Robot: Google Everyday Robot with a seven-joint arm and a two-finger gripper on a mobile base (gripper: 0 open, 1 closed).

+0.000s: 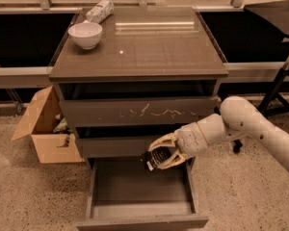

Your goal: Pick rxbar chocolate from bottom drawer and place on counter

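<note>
My gripper [160, 157] is shut on the rxbar chocolate [153, 159], a small black wrapper with pale lettering, held between the pale fingers [166, 139] above the back right of the open bottom drawer [140, 189]. The drawer's grey interior shows nothing else in it. The bar hangs just in front of the middle drawer's front, well below the counter [149, 42], the glossy grey-brown top of the cabinet. My white arm reaches in from the right.
A white bowl [85, 34] and a whitish patterned packet [99, 10] sit at the counter's back left. The upper drawer front [139, 112] has white scratches. An open cardboard box [45, 129] stands on the floor to the left. A dark stand [279, 85] is at the right.
</note>
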